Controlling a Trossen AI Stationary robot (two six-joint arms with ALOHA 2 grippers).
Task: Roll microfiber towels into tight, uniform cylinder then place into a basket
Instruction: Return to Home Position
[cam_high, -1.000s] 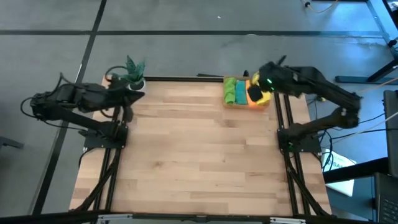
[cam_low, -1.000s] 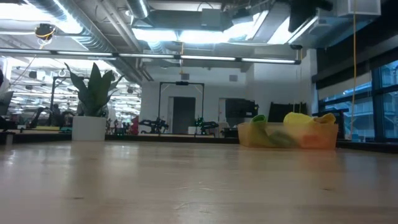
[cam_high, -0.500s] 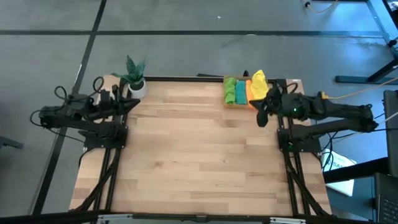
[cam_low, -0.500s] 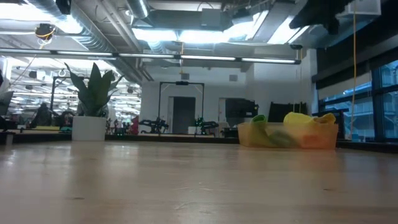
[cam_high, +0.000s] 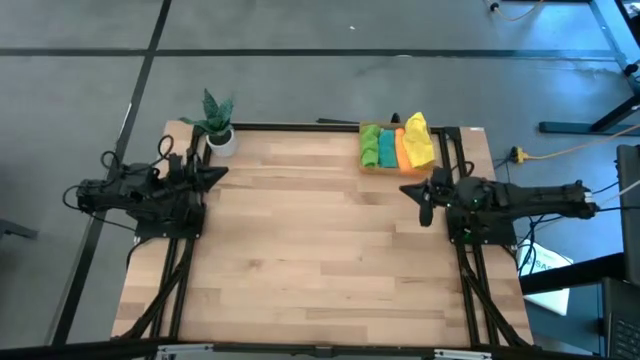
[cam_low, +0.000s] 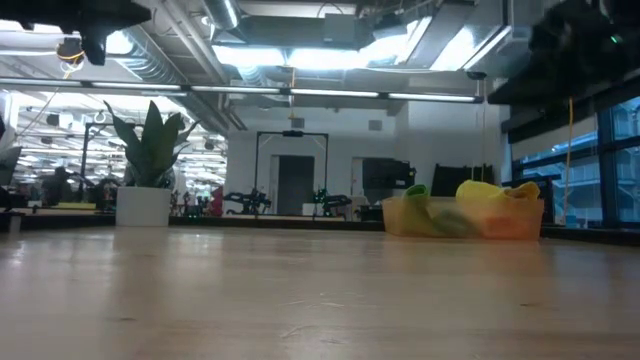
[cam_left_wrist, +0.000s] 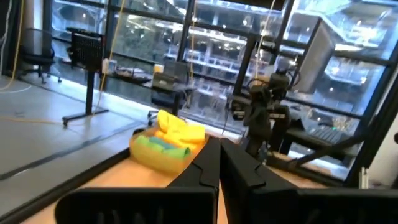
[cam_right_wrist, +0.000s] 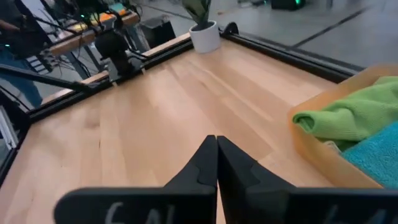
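The surface (cam_high: 320, 250) is showing smooth, pale wooden planks with a faint sheen. The basket (cam_right_wrist: 317, 152) is looking like translucent, slightly glossy orange plastic. The green towel (cam_right_wrist: 348, 115) and the teal towel (cam_right_wrist: 380, 157) are showing soft, fuzzy, matt cloth. The right arm's fingers (cam_right_wrist: 199, 169) are looking like matt dark plastic.

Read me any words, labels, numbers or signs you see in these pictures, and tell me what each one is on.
Nothing here can be read for certain.
Pale marks on the dark body of the right gripper, right wrist view: too blurred to read.
Basket: no label shows.
White plant pot: no label shows.
Room beyond the table: any signs are too small to read.
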